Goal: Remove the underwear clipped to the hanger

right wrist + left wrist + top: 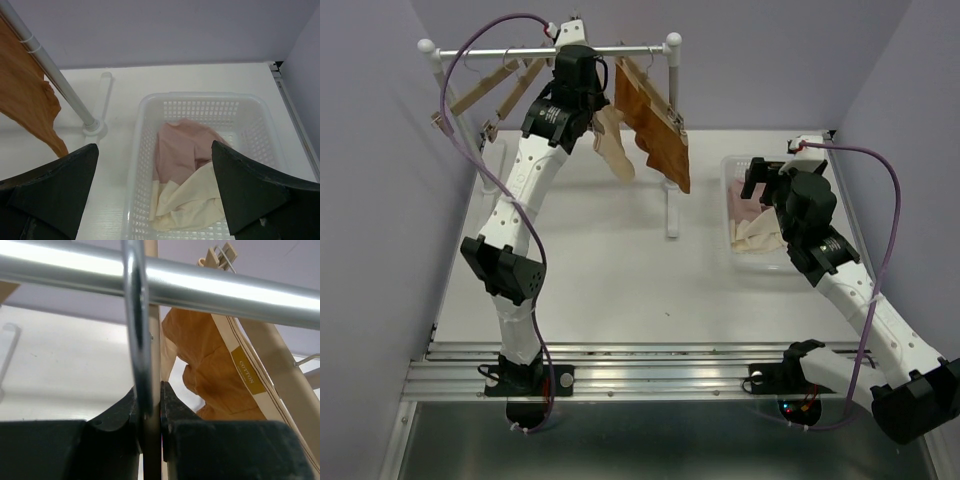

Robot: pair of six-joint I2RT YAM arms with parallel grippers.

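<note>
The orange-brown underwear [658,135] hangs clipped to a wooden hanger [645,85] on the rail; it also shows in the left wrist view [215,365] and the right wrist view [25,100]. My left gripper [578,68] is up at the rail, shut [152,400] on the thin neck of a beige garment's pale wooden hanger [615,150] just left of the underwear, behind its metal hook [137,315]. The pink garment [185,145] and the cream garment [190,200] lie in the white basket [200,96]. My right gripper [154,145] is open and empty above that basket [760,265].
The metal rail [510,50] spans the back on two posts; the right post [671,170] stands between the hanging cloth and the basket. Two bare wooden hangers [480,95] hang at the rail's left end. Purple walls close in on both sides.
</note>
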